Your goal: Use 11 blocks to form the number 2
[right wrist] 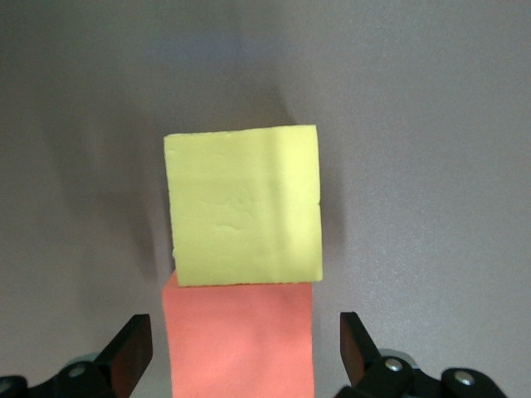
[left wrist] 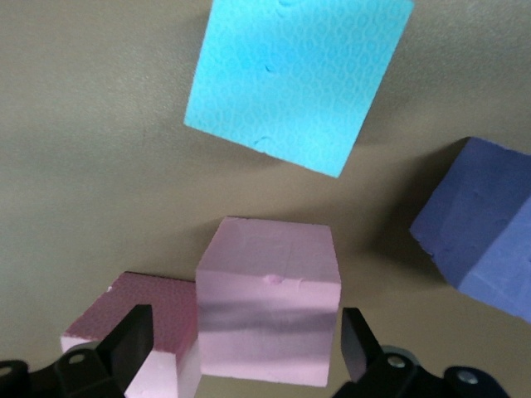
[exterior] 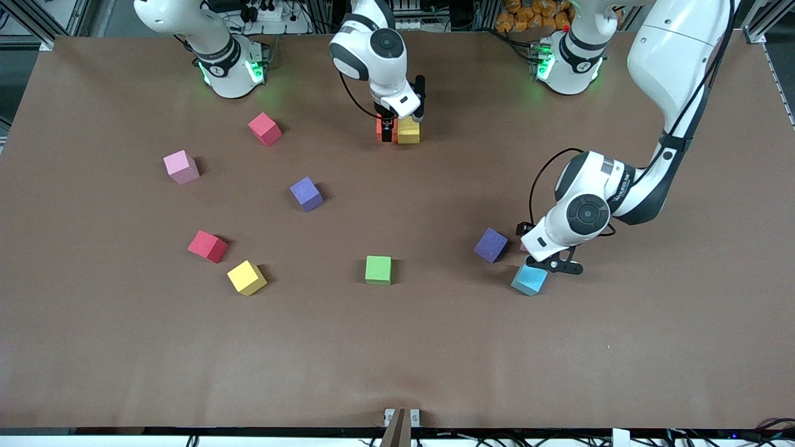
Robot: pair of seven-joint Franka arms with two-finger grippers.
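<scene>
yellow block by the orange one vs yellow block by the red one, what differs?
The yellow block by the orange one touches the orange block, under the open right tool; the yellow block by the red one stands apart from the red block. The first sits square to the table edge, the second is turned. Same colour, same size.

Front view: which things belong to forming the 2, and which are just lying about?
Job: orange block and yellow block, paired at the open right end effector; pink block inside the open left end effector; green block, light blue block, others.
Lying about: power strip off the table; bracket on its camera-side edge.
</scene>
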